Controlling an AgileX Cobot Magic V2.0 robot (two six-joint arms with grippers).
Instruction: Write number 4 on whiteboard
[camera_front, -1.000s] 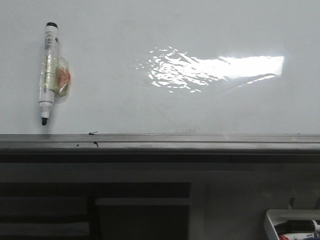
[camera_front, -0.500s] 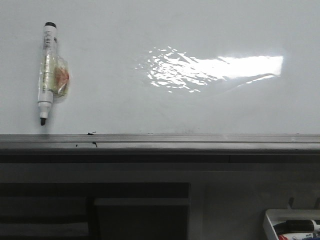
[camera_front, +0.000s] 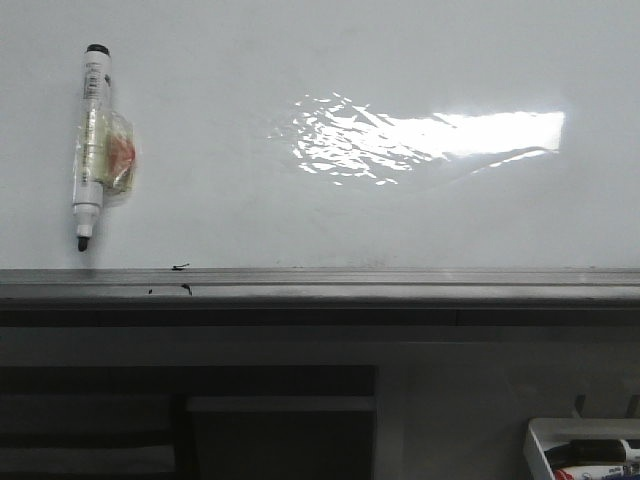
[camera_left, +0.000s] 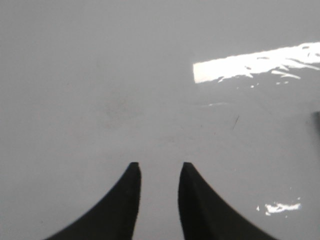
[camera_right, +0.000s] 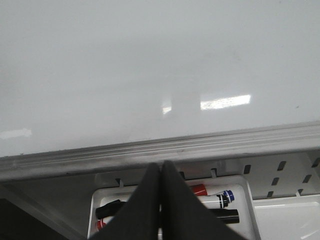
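The whiteboard (camera_front: 300, 220) fills the upper front view, glossy, with a bright glare patch. The number 4 is out of view. A white marker (camera_front: 90, 140) with a black cap and tip lies on the board at the far left, point down, with a clear wrapper round its middle. My left gripper (camera_left: 159, 165) is open over bare whiteboard (camera_left: 100, 75) with nothing between its fingers. My right gripper (camera_right: 160, 164) is shut and empty, over the marker tray (camera_right: 100, 200) below the board's ledge (camera_right: 150, 150). Neither gripper shows in the front view.
A grey metal ledge (camera_front: 320, 285) runs along the board's lower edge, with small black specks (camera_front: 182, 266) near its left part. The white tray (camera_front: 540, 435) at the lower right holds black, red and blue-capped markers (camera_right: 225, 195). Dark shelving sits below the ledge.
Everything in the front view has drifted slightly to the left. Nothing else has visibly changed.
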